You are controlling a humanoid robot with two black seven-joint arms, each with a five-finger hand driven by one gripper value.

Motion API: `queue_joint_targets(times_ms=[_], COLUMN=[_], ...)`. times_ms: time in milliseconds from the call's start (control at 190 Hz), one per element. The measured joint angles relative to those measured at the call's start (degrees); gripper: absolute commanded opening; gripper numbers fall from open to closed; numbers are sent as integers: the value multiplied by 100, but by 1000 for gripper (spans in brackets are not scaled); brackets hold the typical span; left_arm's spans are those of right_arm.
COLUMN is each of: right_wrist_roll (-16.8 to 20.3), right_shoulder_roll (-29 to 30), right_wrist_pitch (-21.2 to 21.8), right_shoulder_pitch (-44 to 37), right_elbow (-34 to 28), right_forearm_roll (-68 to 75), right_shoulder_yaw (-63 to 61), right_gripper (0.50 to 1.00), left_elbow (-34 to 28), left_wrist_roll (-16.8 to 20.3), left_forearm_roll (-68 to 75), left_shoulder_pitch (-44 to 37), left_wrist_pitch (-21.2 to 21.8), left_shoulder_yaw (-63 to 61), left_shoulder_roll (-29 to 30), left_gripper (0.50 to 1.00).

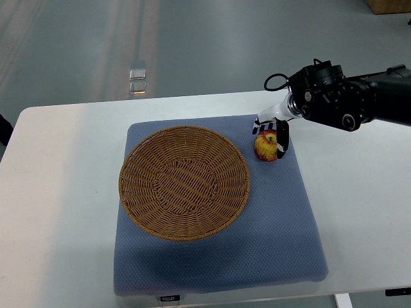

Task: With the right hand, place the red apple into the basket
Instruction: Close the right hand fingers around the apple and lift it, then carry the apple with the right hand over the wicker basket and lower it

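white bench (58, 192), blue mat (282, 224), wicker basket (184, 182) sitting empty on it. right hand (273, 136) has its fingers still open round the red apple (266, 146), just beside the basket's far right rim. i'd lift clear of that rim before swinging left, then let go low over the middle.

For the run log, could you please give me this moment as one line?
phase: grasp | right hand: still open around red apple | apple: on blue mat, right of basket | basket: empty | left hand: unseen
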State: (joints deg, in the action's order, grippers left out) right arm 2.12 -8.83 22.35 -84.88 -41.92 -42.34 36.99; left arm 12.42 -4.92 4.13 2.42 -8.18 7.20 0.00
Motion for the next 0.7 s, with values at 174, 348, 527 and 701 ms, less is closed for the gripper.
queue_joint_targets(times_ms=[174, 348, 527, 701], right_wrist_roll=[-77, -136, -153, -177], right_shoulder_roll=[4, 3, -116, -458], right_wrist_pitch=[-36, -112, -67, 395], right_shoulder_pitch=[58, 74, -136, -996], right_elbow=[53, 87, 60, -329], right_forearm_roll=[-22, -135, -167, -102], right_shoulder_yaw=[0, 6, 20, -22], right_gripper=[654, 588, 584, 592], left_elbow=[-3, -6, -12, -6], left_wrist_roll=[0, 0, 0, 0], left_forearm_roll=[0, 0, 0, 0], left_shoulder_pitch=[-3, -3, -3, -3], left_wrist_pitch=[0, 0, 0, 0], left_shoulder_yaw=[-7, -9, -9, -9], left_shoulder_roll=[0, 0, 0, 0], left_gripper=[1000, 1000, 1000, 1000])
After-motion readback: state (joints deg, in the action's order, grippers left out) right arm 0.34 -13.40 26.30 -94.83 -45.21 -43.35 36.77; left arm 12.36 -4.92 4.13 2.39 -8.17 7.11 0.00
